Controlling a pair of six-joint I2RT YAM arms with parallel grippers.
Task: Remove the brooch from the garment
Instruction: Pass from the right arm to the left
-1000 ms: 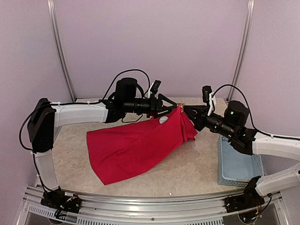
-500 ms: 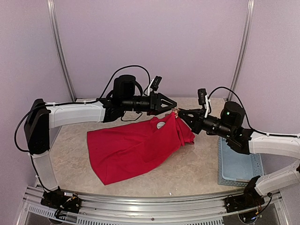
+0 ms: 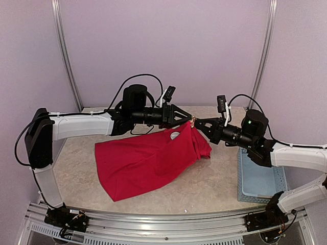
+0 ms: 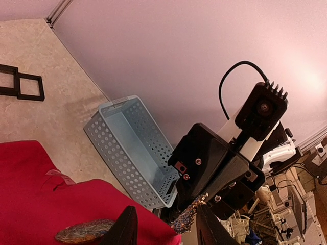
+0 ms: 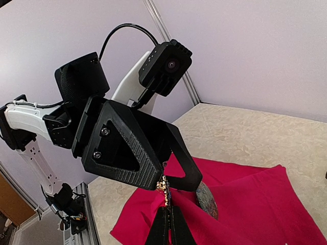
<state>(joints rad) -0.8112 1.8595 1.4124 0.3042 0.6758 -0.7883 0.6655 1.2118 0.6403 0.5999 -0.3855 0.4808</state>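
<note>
Where the red garment (image 3: 148, 161) peaks off the surface (image 3: 214, 184), right fingers (image 5: 179, 229) pinch the glittery brooch (image 4: 186, 219) — left fingers (image 4: 125, 227) stand apart, flanking it.

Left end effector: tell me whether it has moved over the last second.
Yes, slightly. The left end effector has shifted only a little, while staying at the garment's raised corner.

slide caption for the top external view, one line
left pincer and right pincer meet at the brooch on the lifted corner of the red garment
</note>
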